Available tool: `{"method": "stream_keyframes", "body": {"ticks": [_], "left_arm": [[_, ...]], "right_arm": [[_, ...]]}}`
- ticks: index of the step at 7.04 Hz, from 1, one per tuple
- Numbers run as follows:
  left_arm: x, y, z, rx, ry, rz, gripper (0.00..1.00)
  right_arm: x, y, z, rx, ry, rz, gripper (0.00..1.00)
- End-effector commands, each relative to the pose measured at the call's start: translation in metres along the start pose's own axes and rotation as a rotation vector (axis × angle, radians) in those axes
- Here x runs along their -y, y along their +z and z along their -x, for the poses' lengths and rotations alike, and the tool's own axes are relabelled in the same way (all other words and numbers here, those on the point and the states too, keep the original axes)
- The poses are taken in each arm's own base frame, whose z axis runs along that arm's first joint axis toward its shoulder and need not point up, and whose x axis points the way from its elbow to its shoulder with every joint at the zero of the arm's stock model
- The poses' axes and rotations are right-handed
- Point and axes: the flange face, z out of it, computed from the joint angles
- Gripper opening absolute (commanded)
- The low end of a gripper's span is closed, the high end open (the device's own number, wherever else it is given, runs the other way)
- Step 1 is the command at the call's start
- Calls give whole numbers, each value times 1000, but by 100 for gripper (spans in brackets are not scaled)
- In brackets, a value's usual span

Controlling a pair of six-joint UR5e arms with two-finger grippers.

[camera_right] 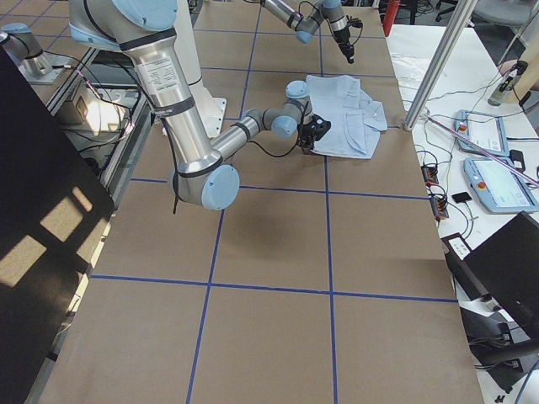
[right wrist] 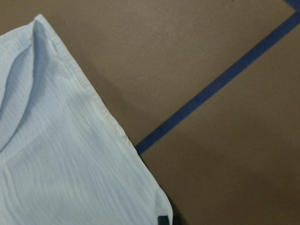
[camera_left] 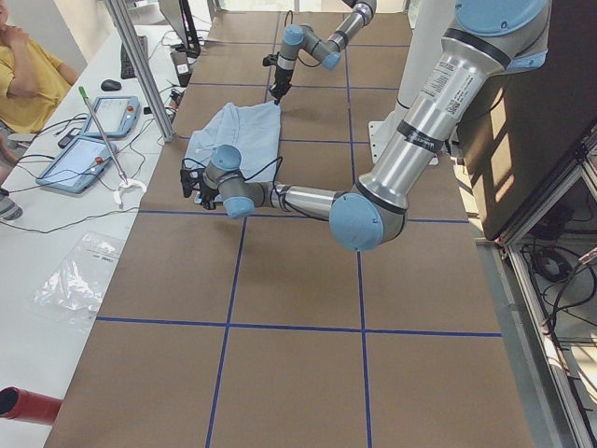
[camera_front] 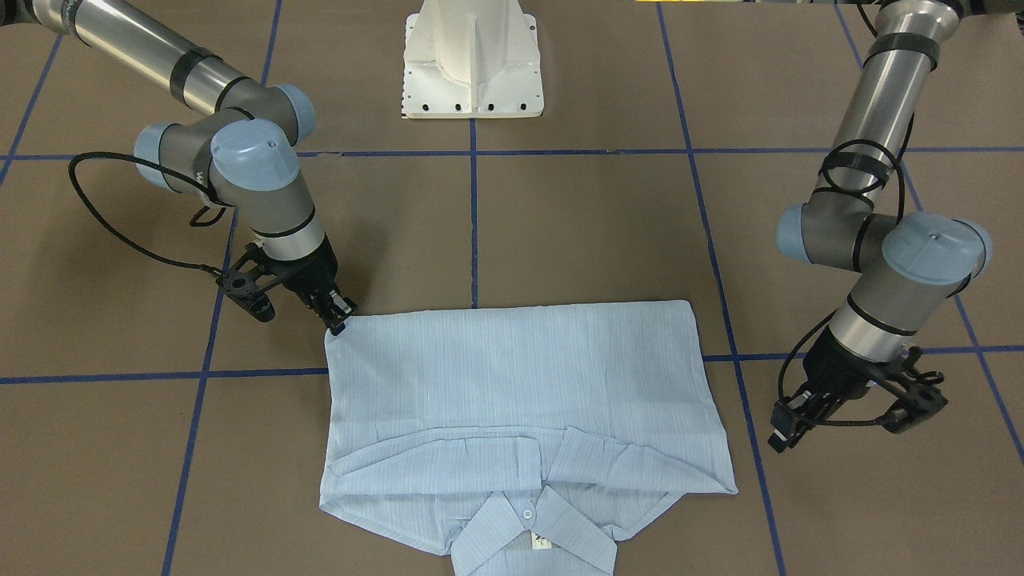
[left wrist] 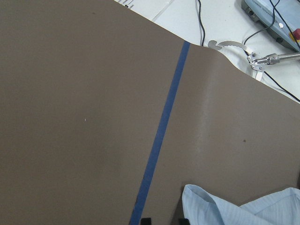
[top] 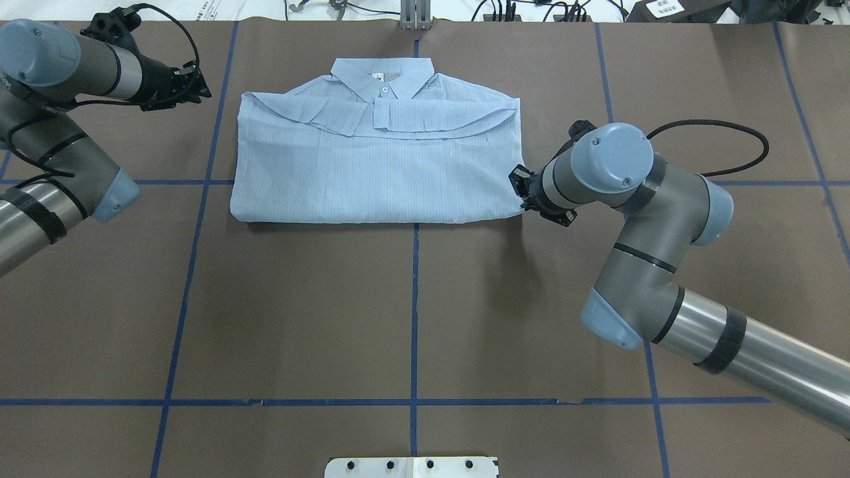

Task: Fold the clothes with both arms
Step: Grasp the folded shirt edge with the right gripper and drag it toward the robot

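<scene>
The pale blue shirt (camera_front: 520,376) (top: 378,166) lies folded into a rectangle on the brown table, collar and neck label on the side away from the robot. My right gripper (camera_front: 340,322) (top: 520,192) is at the shirt's near right corner, low on the table. Its fingers look closed on the hem there, and its wrist view shows that corner (right wrist: 61,154) running down to the fingertips. My left gripper (top: 192,89) (camera_front: 782,438) is open and empty, a short way off the shirt's collar-side left corner (left wrist: 234,208).
Blue tape lines (top: 415,299) grid the table. The white pedestal base (camera_front: 472,72) stands at the robot's side. Beyond the far edge are a metal pole (camera_left: 140,65), two tablets (camera_left: 93,121), cables, and a seated person (camera_left: 28,75).
</scene>
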Motion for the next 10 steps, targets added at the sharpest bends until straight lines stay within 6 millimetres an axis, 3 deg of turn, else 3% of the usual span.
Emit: {"method": "stream_keyframes", "body": {"ticks": [1,2,3,4,6,7,8,9,10], "left_arm": [[-5,-11,-3,-21,3,0,32],[-17,-27,4,-45,13,28,32],[-33,-44,3,-81,18,112,32],[-38,-51,-5,-102,15,145,32],[-55,-77,-37,-162,-82,235,33],[-79,-79,-55,-179,-130,274,38],[-109,-75,-69,-180,-175,321,43],[-133,-77,-80,-186,-211,360,55],[-165,-79,-70,-164,-259,403,58]], "right_arm": [[-66,-73,-34,-72,-48,77,0],[-97,-92,-84,-137,-88,157,0],[-128,-110,-122,-191,-129,268,0],[-149,-124,-135,-277,-117,448,0],[-230,-127,-169,-437,-82,604,0],[-252,-133,-179,-465,-90,632,78],[-249,-135,-176,-456,-83,628,100],[-224,-138,-163,-422,-44,600,100],[-195,-139,-148,-383,0,560,100]]}}
